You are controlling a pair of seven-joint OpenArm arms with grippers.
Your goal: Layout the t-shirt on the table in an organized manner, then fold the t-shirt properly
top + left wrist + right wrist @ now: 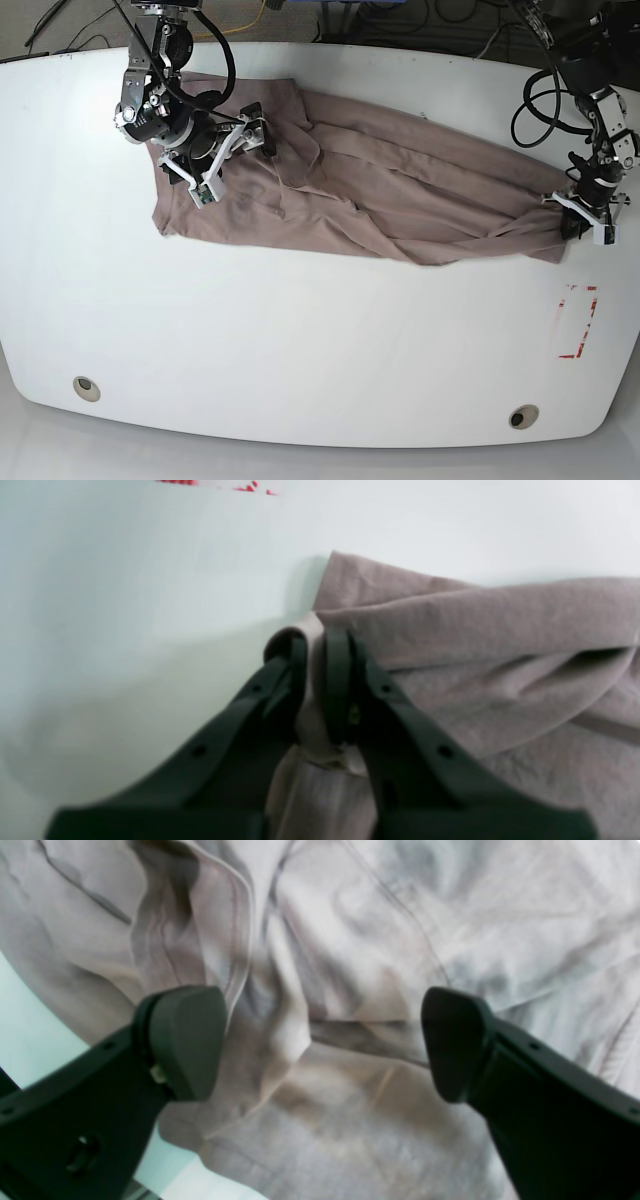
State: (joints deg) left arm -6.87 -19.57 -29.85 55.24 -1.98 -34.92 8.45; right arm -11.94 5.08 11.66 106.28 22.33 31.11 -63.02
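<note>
The t-shirt (380,190) is spread on the table (300,340) but wrinkled and not yet folded. Its corner is pinched by the left gripper (320,680); the right gripper (322,1040) is held wide apart.

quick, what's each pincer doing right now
Left pincer: closed on an edge of the t-shirt.
Right pincer: open above the t-shirt, holding nothing.

I see a white tabletop (300,340) with the mauve-brown t-shirt (380,200) stretched rumpled across its far half, a red tape rectangle (577,321) near right, and two grommet holes (86,387) along the near edge.
</note>
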